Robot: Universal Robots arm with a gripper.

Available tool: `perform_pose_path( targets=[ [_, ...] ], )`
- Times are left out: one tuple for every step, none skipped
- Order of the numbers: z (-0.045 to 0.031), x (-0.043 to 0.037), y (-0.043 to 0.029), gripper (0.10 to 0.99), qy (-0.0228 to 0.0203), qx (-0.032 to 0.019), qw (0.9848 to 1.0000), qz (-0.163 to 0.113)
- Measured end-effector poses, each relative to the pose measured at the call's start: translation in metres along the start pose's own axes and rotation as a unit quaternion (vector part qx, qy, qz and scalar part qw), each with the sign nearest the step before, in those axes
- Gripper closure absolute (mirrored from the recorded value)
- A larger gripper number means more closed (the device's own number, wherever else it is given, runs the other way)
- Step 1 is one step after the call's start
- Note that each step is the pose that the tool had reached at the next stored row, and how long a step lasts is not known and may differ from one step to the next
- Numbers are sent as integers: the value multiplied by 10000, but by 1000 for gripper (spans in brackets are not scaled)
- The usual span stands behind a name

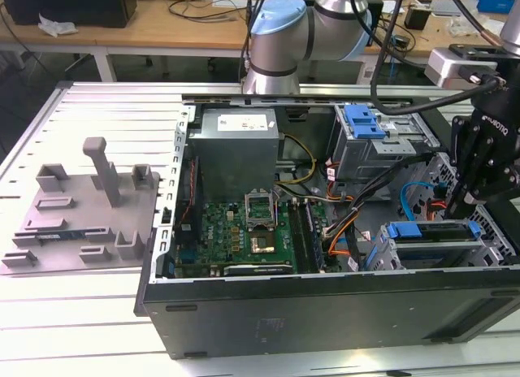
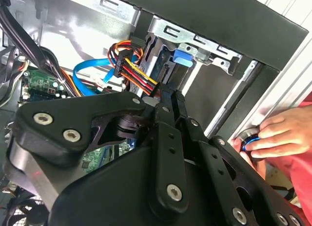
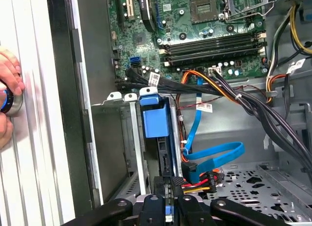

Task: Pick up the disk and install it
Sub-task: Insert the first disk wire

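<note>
There was one open computer case [image 1: 325, 304], one grey fixture plate [image 1: 81, 223], two blue-latched drive cages [image 1: 361, 121] [image 1: 414, 231].

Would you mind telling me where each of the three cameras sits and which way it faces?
Exterior view: off the arm, looking down into the open computer case; the gripper hangs over the disk.
First wrist view: on the arm, facing the disk and motherboard.
Second wrist view: on the arm, behind the linkage, facing the drive bay.
Both wrist views share a person's hand.
</note>
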State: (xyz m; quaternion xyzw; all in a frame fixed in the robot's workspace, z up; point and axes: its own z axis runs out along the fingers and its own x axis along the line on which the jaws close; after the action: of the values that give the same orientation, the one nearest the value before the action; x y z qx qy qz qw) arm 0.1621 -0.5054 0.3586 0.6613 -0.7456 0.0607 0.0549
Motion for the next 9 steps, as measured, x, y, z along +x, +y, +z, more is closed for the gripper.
perform_pose_path(
  targets=[
    [0,0,0,922,0,0,10000,-1],
    [0,1,0,922,1,0,10000,-1],
    [-1,1,0,922,1,1,10000,-1],
    [-1,1,0,922,1,0,10000,-1],
    [-1,2,0,922,-13,-1,10000,-1],
    [-1,2,0,922,-37,-4,10000,-5],
    [0,1,-1,922,-68,-5,10000,-17],
    [0,2,-3,922,-86,-6,10000,-26],
    [1,3,-8,922,-121,-8,9999,-43]
  ],
)
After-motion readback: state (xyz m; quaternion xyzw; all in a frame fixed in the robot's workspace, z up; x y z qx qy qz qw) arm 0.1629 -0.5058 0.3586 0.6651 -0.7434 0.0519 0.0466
